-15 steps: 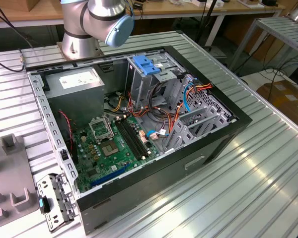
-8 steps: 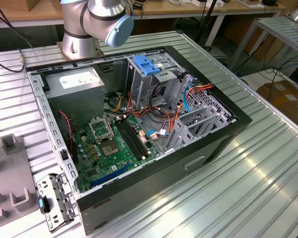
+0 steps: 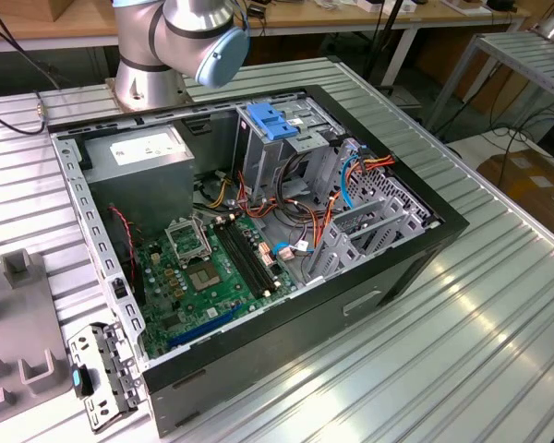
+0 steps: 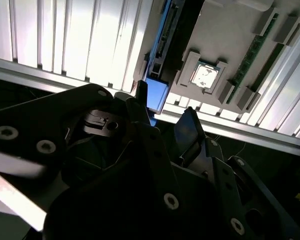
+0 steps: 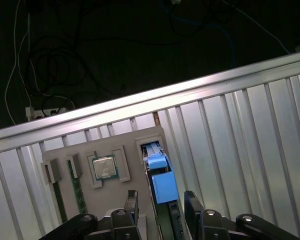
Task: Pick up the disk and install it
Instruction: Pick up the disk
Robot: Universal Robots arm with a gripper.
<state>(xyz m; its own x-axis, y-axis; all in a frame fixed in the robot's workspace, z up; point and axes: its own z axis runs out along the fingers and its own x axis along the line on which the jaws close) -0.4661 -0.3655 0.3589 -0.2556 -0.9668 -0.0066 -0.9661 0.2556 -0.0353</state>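
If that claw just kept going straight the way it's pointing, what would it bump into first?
Most likely the disk, standing on edge in the grey tray. In the first wrist view its blue rail lies right ahead of the gripper, between the open jaws; how far off is unclear.

Support: ribbed silver aluminium-slat table [image 3: 499, 314]
Centre: open black desktop computer case [image 3: 258, 358], lying on its side, lid off
Far edge: round silver arm base [image 3: 143, 88], just behind the case
Exterior view's left: flat grey plastic parts tray [image 3: 18, 314] with moulded pockets, at the table edge in both wrist views
Near corner: perforated grey metal bracket with blue tab [image 3: 102, 374], just beside the case
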